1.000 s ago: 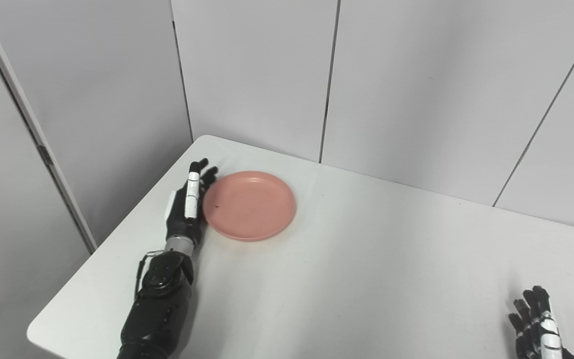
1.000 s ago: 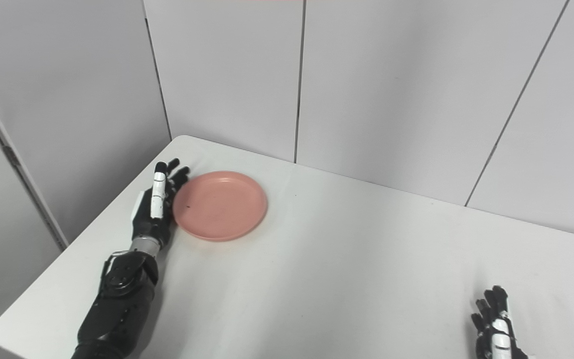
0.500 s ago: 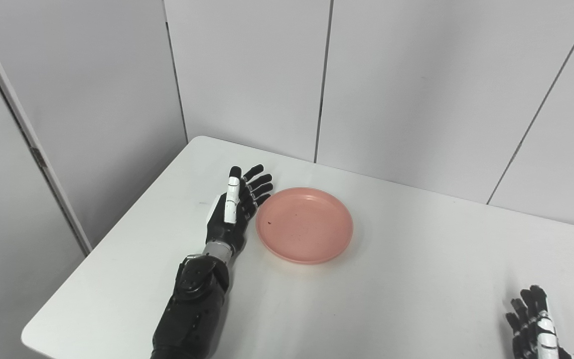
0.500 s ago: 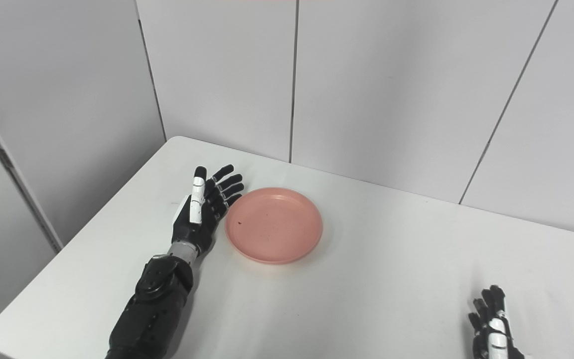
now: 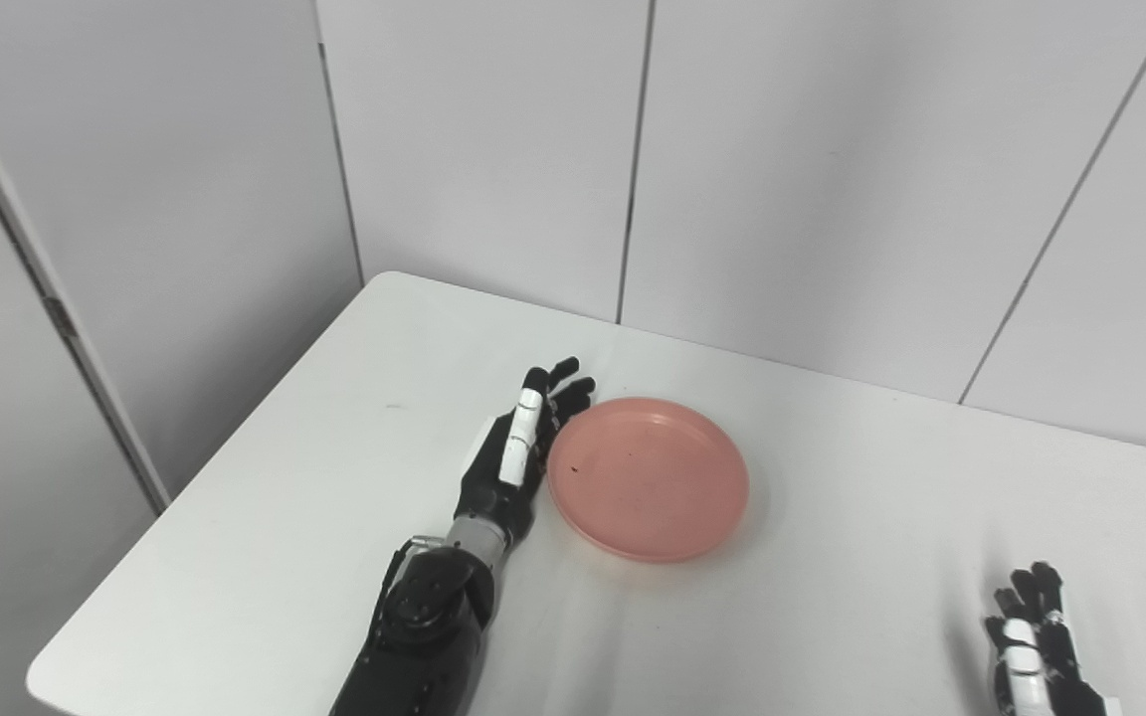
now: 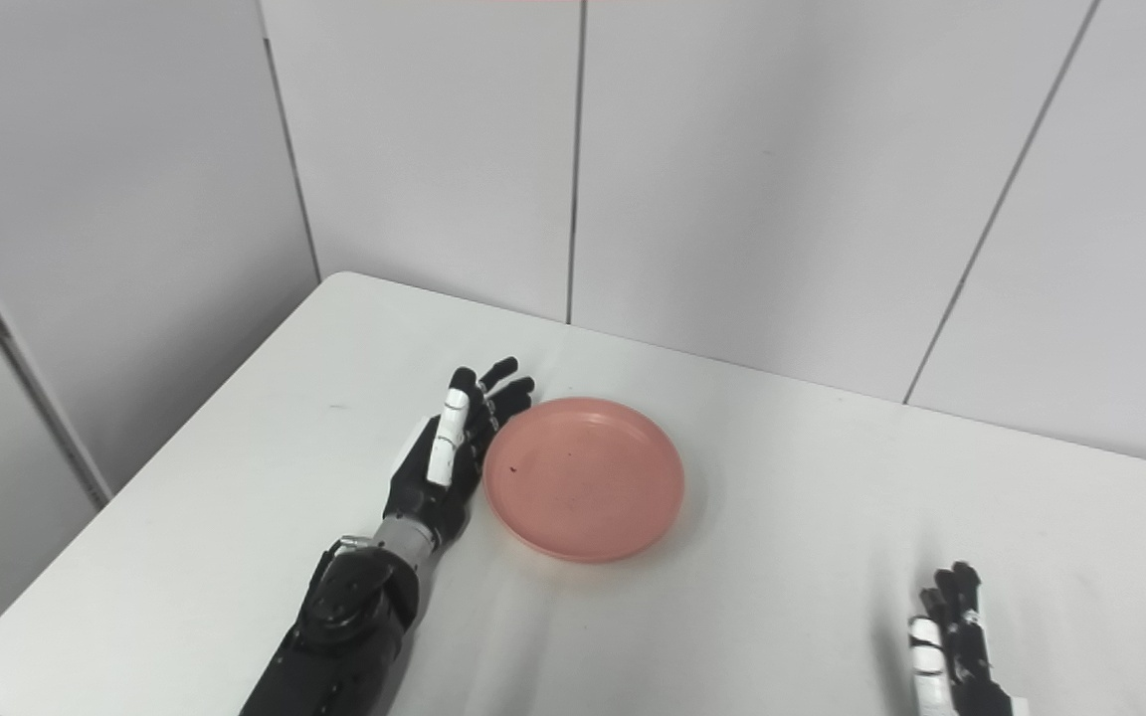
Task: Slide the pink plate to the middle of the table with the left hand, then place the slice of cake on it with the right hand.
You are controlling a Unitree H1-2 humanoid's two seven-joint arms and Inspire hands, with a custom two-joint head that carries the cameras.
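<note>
Plate [image 5: 649,478] slid rightward | left robot hand [image 5: 518,455] touching its left rim

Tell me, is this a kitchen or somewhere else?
Probably a test booth in a lab, not a kitchen: plain grey wall panels close in a bare white table, and only a pink plate and a slice of cake lie there.

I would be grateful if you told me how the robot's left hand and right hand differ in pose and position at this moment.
The left hand stands on edge against the left rim of the pink plate, near the middle of the table; the right hand lies apart from the plate, near the table's front right, partly cut off by the picture's bottom edge. Both are open, fingers extended, holding nothing.
</note>
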